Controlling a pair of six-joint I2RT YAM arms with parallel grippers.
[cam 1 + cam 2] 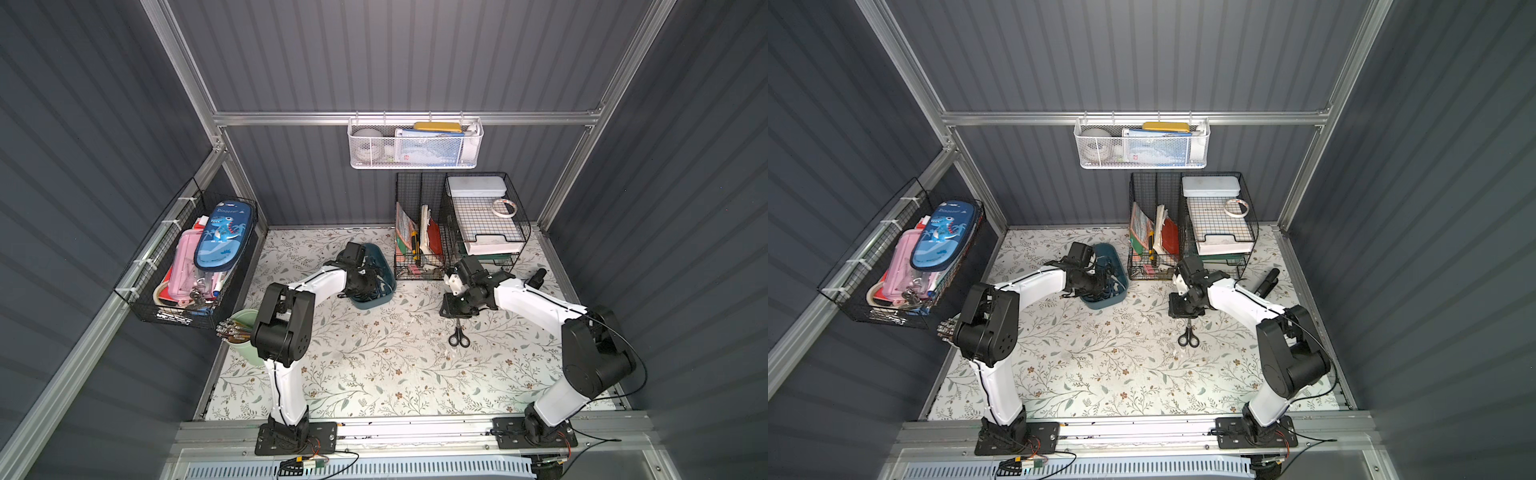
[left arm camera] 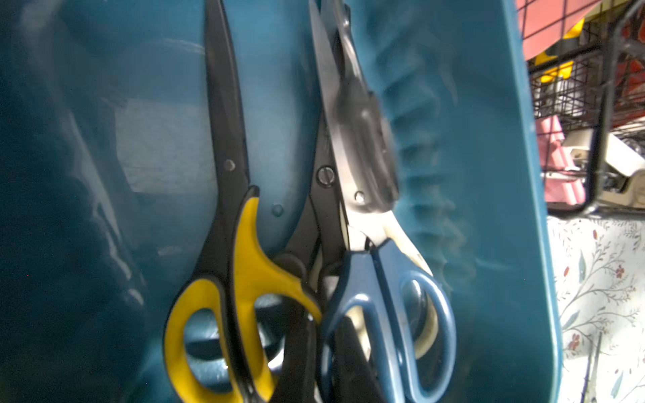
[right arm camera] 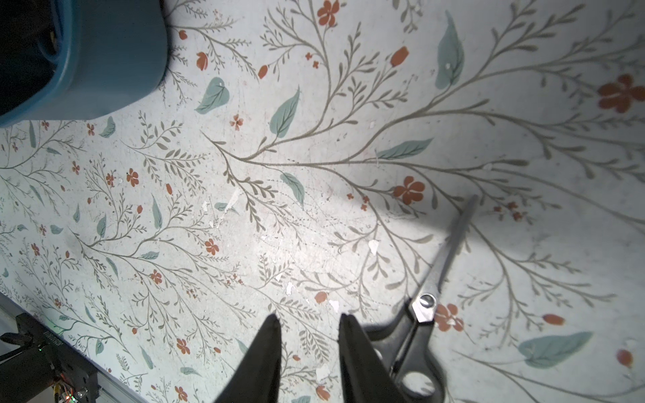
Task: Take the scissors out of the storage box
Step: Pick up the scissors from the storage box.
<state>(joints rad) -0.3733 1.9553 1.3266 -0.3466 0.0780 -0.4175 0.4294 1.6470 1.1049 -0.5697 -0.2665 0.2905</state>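
Yellow-and-black scissors and blue-handled scissors lie right under my left tool, side by side along the storage box, handles toward it, blades pointing away. That tool most likely grips one. My right tool stands part open and empty, a small black scissors on the tabletop just beside it. For the box, the left arm is the nearer, I judge.

Storage box: teal, shallow, upright on bench, 11 o'clock from centre.
In box: yellow-and-black scissors, blue-handled scissors, black-handled pair; closed, overlapping.
Out: small black-handled scissors, closed, flat, box's 4 o'clock.
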